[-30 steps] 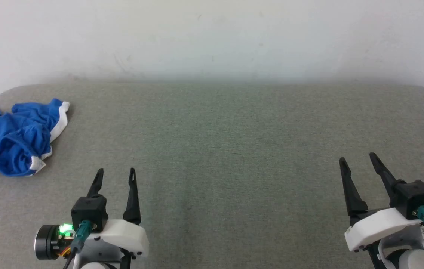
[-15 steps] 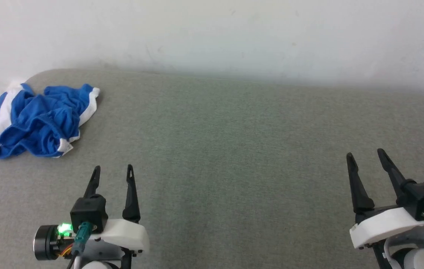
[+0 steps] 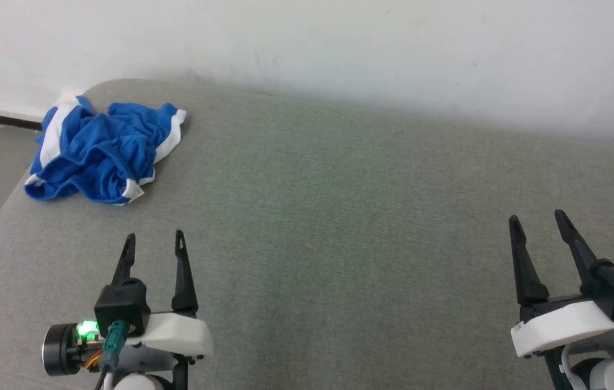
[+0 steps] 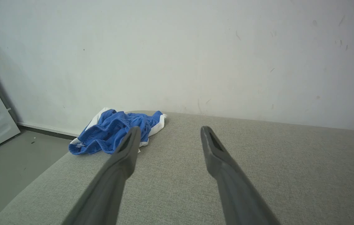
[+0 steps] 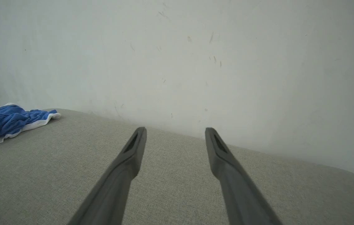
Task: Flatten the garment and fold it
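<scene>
Head view: L fingers (image 3: pixel 182 276), R fingers (image 3: pixel 522 260) spread, empty.

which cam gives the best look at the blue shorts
The head view: it looks down on the blue shorts and shows the whole crumpled heap with nothing in front. The left wrist view sees them low and side-on, a dark finger overlapping the near corner. The right wrist view catches them at its left edge, partly cut off.
</scene>
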